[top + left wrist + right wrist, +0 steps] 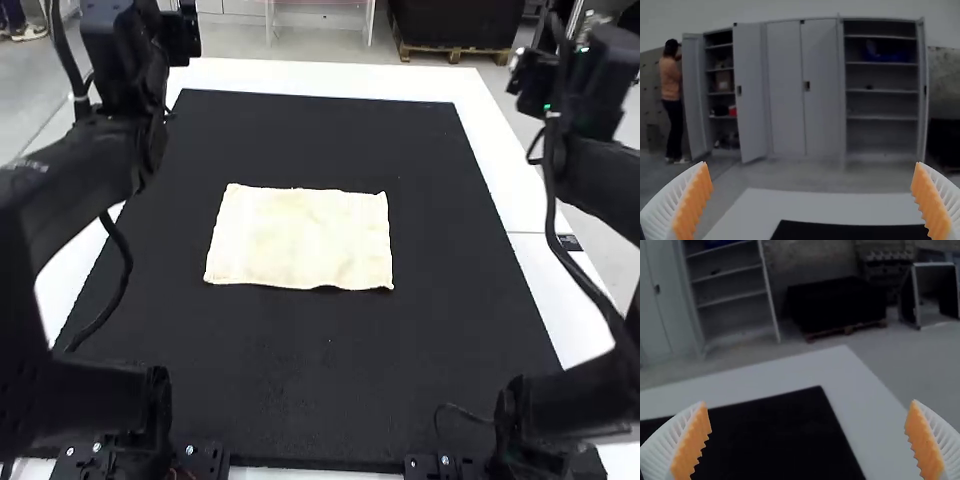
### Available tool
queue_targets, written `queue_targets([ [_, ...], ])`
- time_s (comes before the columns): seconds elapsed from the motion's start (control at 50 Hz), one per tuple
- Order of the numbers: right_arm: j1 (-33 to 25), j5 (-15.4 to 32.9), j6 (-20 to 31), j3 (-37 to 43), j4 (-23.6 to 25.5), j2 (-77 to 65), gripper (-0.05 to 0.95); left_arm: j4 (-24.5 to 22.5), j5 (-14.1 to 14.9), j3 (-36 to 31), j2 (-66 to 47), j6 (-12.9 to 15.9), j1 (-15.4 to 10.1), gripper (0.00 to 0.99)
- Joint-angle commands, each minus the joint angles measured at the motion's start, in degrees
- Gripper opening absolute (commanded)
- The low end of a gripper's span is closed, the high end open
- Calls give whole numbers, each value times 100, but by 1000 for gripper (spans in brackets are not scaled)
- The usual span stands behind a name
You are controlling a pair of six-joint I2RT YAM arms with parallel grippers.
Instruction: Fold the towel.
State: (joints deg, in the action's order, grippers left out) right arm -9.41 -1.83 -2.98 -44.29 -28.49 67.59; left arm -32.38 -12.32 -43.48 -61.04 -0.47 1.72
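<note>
- Towel [300,238] lies spread flat in a rough rectangle, between the two grippers from side to side and lower than both, well apart from each.
- Left gripper [180,38] is raised, with the towel down to its right; its white ribbed fingers [697,195] stand wide, orange pads facing each other across an open gap.
- Right gripper [533,80] is raised too, with the towel down to its left; its fingers [695,440] are likewise spread wide, and nothing sits between the pads.
- Cloth is pale cream, with faint ripples and slightly uneven edges; the edge nearer the arm bases lifts a little in one spot. Whether it is one layer or more, I cannot tell.
- Black mat [300,380] is under the towel, below the level of both grippers; one far corner lies ahead of the right gripper.
- White surface [500,160] carries the mat and borders it, its far edge ahead of both grippers.
</note>
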Motion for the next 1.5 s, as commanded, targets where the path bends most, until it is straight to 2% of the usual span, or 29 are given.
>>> queue_targets([
  [0.0, 308, 349, 263, -211, -183, 219, 895, 100, -113, -152, -304, 179, 83, 943],
  [0.1, 581, 393, 421, -203, -218, 421, 895, 250, 80, -99, -611, 504, 110, 952],
  [0.18, 748, 473, 509, -159, -377, 571, 893, 241, 98, -11, -822, 794, 83, 956],
  [0.26, 897, 508, 571, -88, -544, 782, 844, 127, 159, 112, -1007, 882, 75, 961],
  [0.34, 1046, 745, 711, 0, -816, 958, 828, 188, 458, 156, -1156, 724, 83, 961],
  [0.4, 1161, 1000, 922, 96, -1062, 1028, 831, 487, 590, 121, -1314, 653, 101, 961],
  [0.46, 1205, 1237, 1072, 246, -1405, 1045, 843, 874, 862, 86, -1464, 539, 101, 961],
  [0.52, 1257, 1492, 1186, 378, -1712, 1045, 910, 1243, 1126, 42, -1640, 355, 127, 961],
  [0.58, 1275, 1738, 1204, 492, -2038, 1045, 911, 1498, 1381, 24, -1763, 205, 189, 961],
  [0.62, 1293, 1835, 1212, 553, -2196, 1045, 911, 1577, 1416, 33, -1815, 205, 233, 961],
  [0.68, 1328, 1844, 1335, 624, -2380, 1045, 910, 1656, 1539, 42, -1894, 135, 303, 961],
  [0.76, 1424, 1615, 1502, 685, -2468, 1063, 900, 1700, 1601, 42, -2035, 38, 356, 961],
  [0.84, 1477, 1026, 1467, 632, -2284, 1116, 897, 1762, 1592, 24, -2167, 38, 356, 961],
  [0.92, 1539, 807, 1459, 597, -2126, 1239, 841, 1770, 1592, 33, -2237, 38, 338, 961],
  [1.04, 1662, 719, 1450, 518, -1897, 1485, 808, 1744, 1592, 51, -2325, 38, 338, 961],
  [1.14, 1723, -20, 834, 263, -974, 1907, 808, 1700, 1592, 42, -2422, 38, 356, 961],
  [1.18, 1741, -398, 404, 140, -667, 2188, 813, 1718, 1592, 42, -2448, 38, 356, 961],
  [1.26, 1741, -565, -88, 52, -429, 2496, 862, 1735, 1592, 51, -2457, 47, 356, 961],
  [1.28, 1758, -591, -229, 17, -306, 2540, 908, 1744, 1592, 59, -2457, 56, 356, 961],
  [1.36, 1741, -951, -361, -62, -51, 2645, 921, 1744, 1601, 68, -2457, 65, 365, 961],
  [1.48, 1767, -1136, -431, -71, -60, 2680, 920, 1718, 1601, 86, -2457, 73, 373, 961],
])
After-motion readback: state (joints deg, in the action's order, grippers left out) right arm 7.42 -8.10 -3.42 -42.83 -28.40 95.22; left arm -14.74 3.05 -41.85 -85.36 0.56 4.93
